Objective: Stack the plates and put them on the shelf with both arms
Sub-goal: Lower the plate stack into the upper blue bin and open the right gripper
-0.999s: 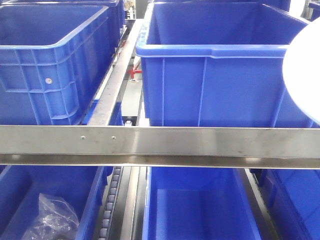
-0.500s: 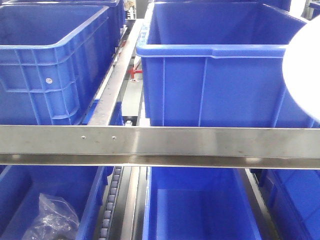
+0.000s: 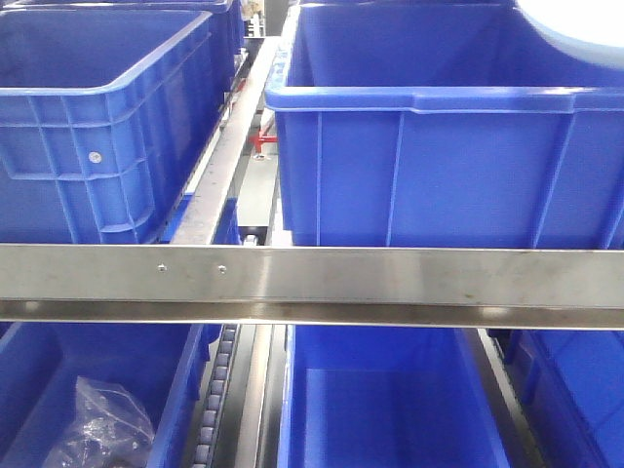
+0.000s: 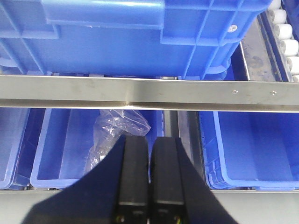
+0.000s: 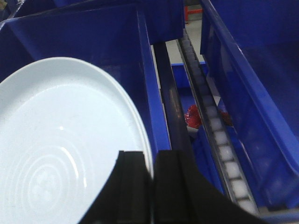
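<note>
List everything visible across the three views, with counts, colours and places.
plates: at least one seen, a second edge hints at two stacked, pale white, held over a blue crate on the right.
crates: several, blue, on upper and lower shelf levels.
shelf rail: one, brushed steel, across the front.
roller track: one, pale rollers, between crates.
plastic bag: one, clear, in a lower left crate.
red item: one, below the rollers, unclear.
left end effector: black, closed, empty.
right end effector: black, clamped on the plate rim.
</note>
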`<action>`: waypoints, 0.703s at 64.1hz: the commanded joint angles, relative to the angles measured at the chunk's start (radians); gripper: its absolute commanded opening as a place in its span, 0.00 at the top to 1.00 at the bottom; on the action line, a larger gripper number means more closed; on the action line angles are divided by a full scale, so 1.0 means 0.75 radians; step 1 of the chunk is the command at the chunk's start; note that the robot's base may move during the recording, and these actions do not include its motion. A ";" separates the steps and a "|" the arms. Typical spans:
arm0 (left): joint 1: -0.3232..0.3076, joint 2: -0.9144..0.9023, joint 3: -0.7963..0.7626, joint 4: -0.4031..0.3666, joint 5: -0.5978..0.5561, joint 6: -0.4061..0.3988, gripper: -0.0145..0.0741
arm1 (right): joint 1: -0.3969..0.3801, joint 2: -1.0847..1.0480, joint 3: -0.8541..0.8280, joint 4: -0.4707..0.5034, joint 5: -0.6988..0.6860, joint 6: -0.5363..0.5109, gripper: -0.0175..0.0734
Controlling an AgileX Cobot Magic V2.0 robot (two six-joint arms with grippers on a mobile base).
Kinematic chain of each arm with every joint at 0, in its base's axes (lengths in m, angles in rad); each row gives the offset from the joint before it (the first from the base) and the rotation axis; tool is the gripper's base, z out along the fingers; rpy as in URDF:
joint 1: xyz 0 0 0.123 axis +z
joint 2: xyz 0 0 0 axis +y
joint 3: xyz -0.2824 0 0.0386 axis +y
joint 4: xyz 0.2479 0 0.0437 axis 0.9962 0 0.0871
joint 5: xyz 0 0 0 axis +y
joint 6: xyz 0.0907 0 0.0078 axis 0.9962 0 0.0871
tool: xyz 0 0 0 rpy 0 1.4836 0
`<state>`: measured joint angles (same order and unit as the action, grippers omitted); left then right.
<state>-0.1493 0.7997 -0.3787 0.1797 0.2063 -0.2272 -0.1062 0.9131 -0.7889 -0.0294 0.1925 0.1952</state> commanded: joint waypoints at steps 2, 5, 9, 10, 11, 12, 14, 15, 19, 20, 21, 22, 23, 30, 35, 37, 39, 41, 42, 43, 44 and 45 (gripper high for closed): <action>0.003 -0.001 -0.039 0.002 -0.095 -0.010 0.74 | 0.042 0.182 -0.215 0.010 -0.181 -0.002 0.76; 0.003 -0.001 -0.039 0.002 -0.095 -0.010 0.74 | 0.082 0.292 -0.298 0.010 -0.187 -0.002 0.76; 0.003 -0.001 -0.039 0.002 -0.095 -0.010 0.74 | 0.119 0.416 -0.405 0.010 -0.188 -0.002 0.76; 0.003 -0.001 -0.039 0.002 -0.095 -0.010 0.74 | 0.130 0.457 -0.441 0.010 -0.188 -0.002 0.76; 0.003 -0.001 -0.039 0.002 -0.095 -0.010 0.74 | 0.137 0.484 -0.465 0.010 -0.188 -0.002 0.76; 0.003 -0.001 -0.039 0.002 -0.095 -0.010 0.74 | 0.147 0.511 -0.489 0.010 -0.188 -0.002 0.76; 0.003 -0.001 -0.039 0.002 -0.095 -0.010 0.74 | 0.161 0.579 -0.547 0.010 -0.187 -0.002 0.76; 0.003 -0.001 -0.039 0.002 -0.095 -0.010 0.74 | 0.167 0.605 -0.571 0.010 -0.187 -0.002 0.76; 0.003 -0.001 -0.039 0.002 -0.095 -0.010 0.74 | 0.182 0.719 -0.683 0.010 -0.184 -0.002 0.76; 0.003 -0.001 -0.039 0.002 -0.095 -0.010 0.74 | 0.185 0.743 -0.704 0.010 -0.182 -0.002 0.76; 0.003 -0.001 -0.039 0.002 -0.095 -0.010 0.74 | 0.188 0.767 -0.725 0.010 -0.179 -0.002 0.76; 0.003 -0.001 -0.039 0.002 -0.095 -0.010 0.74 | 0.191 0.801 -0.745 0.010 -0.176 -0.003 0.75; 0.003 -0.001 -0.039 0.002 -0.095 -0.010 0.74 | 0.193 0.822 -0.765 0.010 -0.175 -0.003 0.75; 0.003 -0.001 -0.039 0.002 -0.095 -0.010 0.74 | 0.194 0.969 -0.906 0.010 -0.165 -0.003 0.67; 0.003 -0.001 -0.039 0.002 -0.095 -0.010 0.74 | 0.195 1.034 -0.967 0.010 -0.168 -0.003 0.46; 0.003 -0.001 -0.039 0.002 -0.095 -0.010 0.74 | 0.195 1.048 -0.984 0.010 -0.169 -0.003 0.35; 0.003 -0.001 -0.039 0.002 -0.095 -0.010 0.74 | 0.195 1.052 -0.989 0.010 -0.173 -0.003 0.28; 0.003 -0.001 -0.039 0.002 -0.095 -0.010 0.74 | 0.195 1.053 -0.989 0.010 -0.176 -0.003 0.23; 0.003 -0.001 -0.039 0.002 -0.095 -0.010 0.74 | 0.195 1.053 -0.989 0.010 -0.176 -0.003 0.21; 0.003 -0.001 -0.039 0.002 -0.095 -0.010 0.74 | 0.195 1.053 -0.989 0.010 -0.174 -0.003 0.20; 0.003 -0.001 -0.039 0.002 -0.095 -0.010 0.74 | 0.195 1.051 -0.989 0.010 -0.170 -0.003 0.20; 0.003 -0.001 -0.039 0.002 -0.095 -0.010 0.74 | 0.195 1.047 -0.989 0.010 -0.157 -0.003 0.20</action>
<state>-0.1493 0.7997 -0.3787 0.1797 0.2063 -0.2272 0.0395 1.7548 -1.4816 -0.0254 0.1584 0.1952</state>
